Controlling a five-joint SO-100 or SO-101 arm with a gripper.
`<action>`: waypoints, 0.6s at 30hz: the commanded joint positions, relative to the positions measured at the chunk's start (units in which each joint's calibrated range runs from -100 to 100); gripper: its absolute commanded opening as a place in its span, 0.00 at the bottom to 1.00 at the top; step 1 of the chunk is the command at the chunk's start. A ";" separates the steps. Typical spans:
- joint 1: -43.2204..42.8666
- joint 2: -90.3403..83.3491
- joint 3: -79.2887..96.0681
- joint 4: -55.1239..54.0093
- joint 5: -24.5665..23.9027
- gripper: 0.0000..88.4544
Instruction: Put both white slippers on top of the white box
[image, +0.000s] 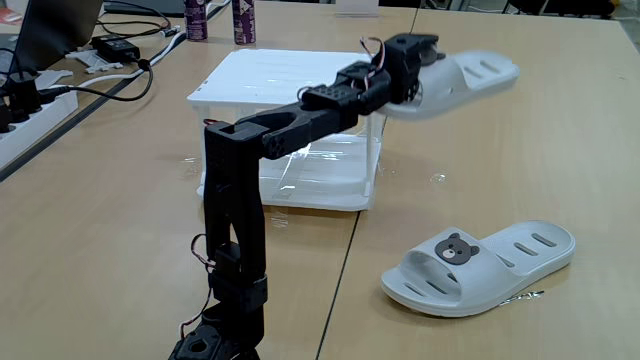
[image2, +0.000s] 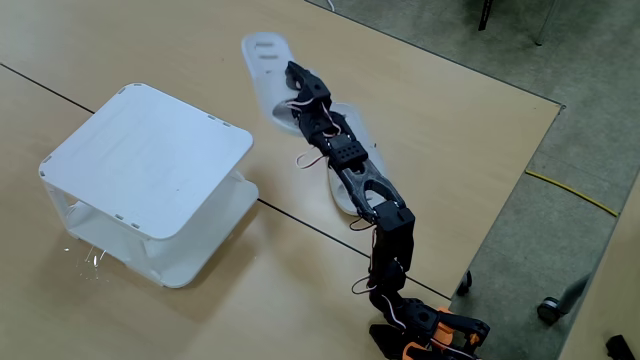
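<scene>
There were two white slippers, both made of smooth off-white rubber with oval slots in the sole. One slipper (image: 480, 268) lay flat on the wooden table (image: 520, 150), at the right in a fixed view, and it showed a small grey-brown bear face badge on its strap. The same slipper (image2: 352, 128) was mostly hidden under the arm in a fixed view from above.

The other slipper (image: 465, 78) was up in the air, blurred, beside the right edge of the white box (image: 290, 85). In a fixed view from above this lifted slipper (image2: 262, 62) pointed away from the arm, with its heel end near the upper side of the picture. The gripper (image: 418, 62) was closed on the strap end of this slipper and carried it; the same gripper (image2: 296, 84) looked dark and narrow from above. How tight the fingers pressed, I could not tell.

The white box (image2: 150, 155) was put together from white plastic panels, a rack with two tiers, a flat square top with rounded corners, thin legs and clear sides. Its top was bare.

The black arm (image: 235, 200) had thin wires along its joints. At the back left of the table stood two purple cans (image: 243, 20), and black cables (image: 120, 60) lay near them.
</scene>
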 joint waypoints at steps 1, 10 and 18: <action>0.49 -8.85 -15.36 4.79 0.42 0.01; -7.16 -8.77 -19.60 7.47 0.42 0.01; -21.47 -8.77 -19.78 7.47 0.42 0.01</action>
